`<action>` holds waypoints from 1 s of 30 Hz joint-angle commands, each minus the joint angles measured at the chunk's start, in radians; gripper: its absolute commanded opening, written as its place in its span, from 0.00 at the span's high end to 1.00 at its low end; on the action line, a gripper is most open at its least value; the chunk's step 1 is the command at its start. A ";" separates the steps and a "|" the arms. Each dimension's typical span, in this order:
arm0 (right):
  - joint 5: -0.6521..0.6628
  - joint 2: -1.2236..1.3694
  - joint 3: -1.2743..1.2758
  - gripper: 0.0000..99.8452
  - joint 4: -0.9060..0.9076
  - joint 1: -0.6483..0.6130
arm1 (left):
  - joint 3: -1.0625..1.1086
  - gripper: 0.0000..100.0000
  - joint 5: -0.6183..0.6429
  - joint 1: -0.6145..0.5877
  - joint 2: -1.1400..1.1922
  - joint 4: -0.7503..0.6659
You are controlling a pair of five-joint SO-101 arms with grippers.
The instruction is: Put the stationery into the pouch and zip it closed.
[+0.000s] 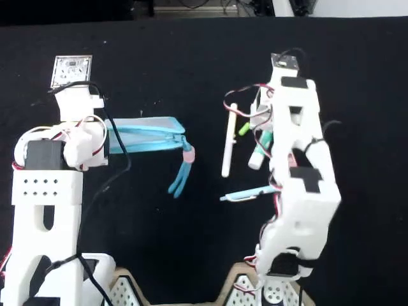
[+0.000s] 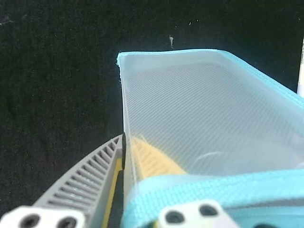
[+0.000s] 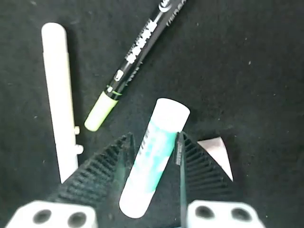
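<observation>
A translucent light-blue pouch point(image 1: 150, 136) lies at the left of the black table, and its zipper strap point(image 1: 183, 171) trails toward the middle. My left gripper point(image 1: 106, 136) is shut on the pouch's near edge. In the left wrist view the pouch point(image 2: 199, 114) has one wall pinched between the grey finger point(image 2: 90, 178) and a yellow pad seen through the plastic. At the right, my right gripper point(image 3: 154, 137) is part open around a white and teal glue stick point(image 3: 156, 142) that lies on the cloth, and both the gripper point(image 1: 261, 148) and the glue stick point(image 1: 257, 157) show from above.
A white pen point(image 1: 229, 140) point(image 3: 59, 99) and a green-tipped highlighter point(image 1: 244, 128) point(image 3: 128, 71) lie just beyond the glue stick. Nearer the arm bases lies a blue pen point(image 1: 245, 194). A small white scrap point(image 3: 216, 151) sits by one right finger. A white circuit board sits on my left arm.
</observation>
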 commanded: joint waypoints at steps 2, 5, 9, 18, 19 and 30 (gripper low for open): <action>-0.025 0.116 -0.246 0.86 0.101 0.014 | 0.044 0.97 0.006 0.008 0.014 -0.023; -0.025 0.185 -0.318 0.86 0.120 0.014 | 0.045 0.97 0.006 0.008 0.014 -0.020; -0.018 0.257 -0.387 0.87 0.158 0.014 | 0.045 0.97 0.006 0.008 0.014 -0.020; 0.123 0.275 -0.536 0.99 0.308 0.025 | 0.061 0.97 0.006 0.008 0.014 -0.021; 0.133 0.274 -0.550 0.99 0.336 0.025 | 0.061 0.97 0.006 0.008 0.014 -0.021; 0.252 -0.113 -0.357 0.99 0.470 0.176 | 0.061 0.97 0.061 0.008 0.014 -0.023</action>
